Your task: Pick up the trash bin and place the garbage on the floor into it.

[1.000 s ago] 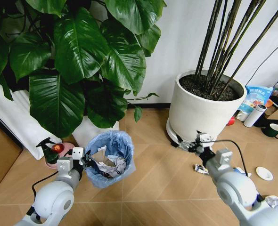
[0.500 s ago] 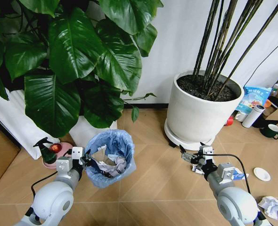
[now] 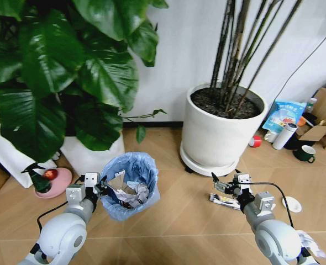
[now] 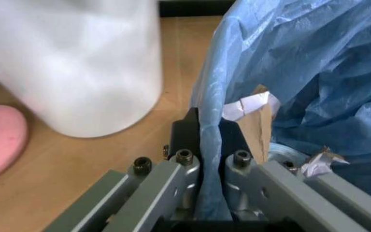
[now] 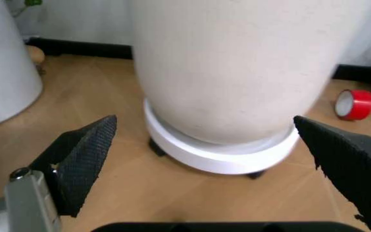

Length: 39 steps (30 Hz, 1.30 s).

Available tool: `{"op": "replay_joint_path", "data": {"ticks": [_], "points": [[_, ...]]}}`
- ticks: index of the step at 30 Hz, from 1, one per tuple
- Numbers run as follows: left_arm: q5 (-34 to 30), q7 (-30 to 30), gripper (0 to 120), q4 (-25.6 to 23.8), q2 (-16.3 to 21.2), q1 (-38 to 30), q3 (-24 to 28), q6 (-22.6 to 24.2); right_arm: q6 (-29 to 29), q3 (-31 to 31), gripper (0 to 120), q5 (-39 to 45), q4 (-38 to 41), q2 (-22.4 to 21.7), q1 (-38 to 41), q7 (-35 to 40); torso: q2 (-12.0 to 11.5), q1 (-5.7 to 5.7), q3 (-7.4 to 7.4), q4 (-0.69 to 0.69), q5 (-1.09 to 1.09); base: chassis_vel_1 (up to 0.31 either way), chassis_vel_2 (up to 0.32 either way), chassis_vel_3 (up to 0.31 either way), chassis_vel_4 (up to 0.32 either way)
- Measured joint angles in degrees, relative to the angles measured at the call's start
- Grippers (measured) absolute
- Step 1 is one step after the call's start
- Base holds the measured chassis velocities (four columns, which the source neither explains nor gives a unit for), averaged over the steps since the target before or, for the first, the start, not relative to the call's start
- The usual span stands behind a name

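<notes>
1. The left gripper [image 3: 100, 185] is clamped on the rim of the trash bin [image 3: 131, 185]. In the left wrist view its fingers [image 4: 184, 170] pinch a fold of the light-blue bag liner [image 4: 289, 67] between them.
2. The bin sits at near left, in front of the broad-leaved plant's white pot [image 3: 91, 157]. Crumpled paper and card already lie inside it.
3. The right gripper [image 3: 225, 186] is spread wide open and holds nothing. The right wrist view shows its two black pads [image 5: 85, 154] well apart, facing the base of the large white planter [image 3: 221, 132].
4. Change noted: over the last second the whole head view has slid, so the planter and the far-right clutter now sit further left. That is camera motion, not movement of the things.
5. Change noted: the right gripper has come down from beside the planter's base to hang well above the floor, near a small flat piece of garbage [image 3: 225, 201]. The left grip on the bin is unchanged.
6. Further litter: a white round lid [image 3: 292, 204] to the right and crumpled paper [image 3: 309, 243] at the near right edge.
7. Judgement: the bin is secured; the right arm appears lined up for its next pick, not yet made.
</notes>
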Motion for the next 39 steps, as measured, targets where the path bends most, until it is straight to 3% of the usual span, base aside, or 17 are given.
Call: {"op": "replay_joint_path", "data": {"ticks": [7,10,20,25,34,39], "points": [[-0.14,-0.07,0,-0.39,0.01,0.37,0.07,0.02,2.7,-0.27,100,0.8,-4.8,-3.2,1.02,-3.54,0.0,0.0,0.0,-0.01,-0.02,-0.209,-0.205,0.199,0.198],[-0.21,-0.08,0,-0.73,0.21,0.44,0.07,0.02,4.03,-0.2,100,1.26,-9.72,-7.06,2.62,-12.43,0.0,0.0,0.0,-0.01,0.0,-0.108,-0.115,0.112,0.104],[0.03,-0.16,0,-1.32,0.05,0.35,0.01,0.04,4.75,-5.13,100,0.62,-25.24,-14.37,10.26,-30.29,0.0,0.0,0.0,0.0,-0.02,0.019,0.018,-0.011,-0.011],[0.29,-0.16,0,-1.84,-0.38,0.34,-0.3,0.04,5.81,-11.27,100,-4.18,-33.82,-14.36,17.68,-35.27,0.0,0.01,0.0,-0.01,0.01,0.0,0.0,0.0,0.0],[1.7,-0.51,0,-2.26,-1.36,0.98,-0.36,0.06,7.65,-23.97,100,-7.87,-45.73,-11.41,28.74,-36.46,0.0,0.01,0.0,0.01,-0.02,0.0,0.0,0.0,0.0],[2.47,-0.51,0,-2.57,-1.88,1.7,-0.56,0.04,9.85,-27.8,100,-10.57,-52.52,-9.61,32.55,-37.1,0.0,0.01,0.0,0.0,-0.04,0.0,0.0,0.0,0.0]]}}
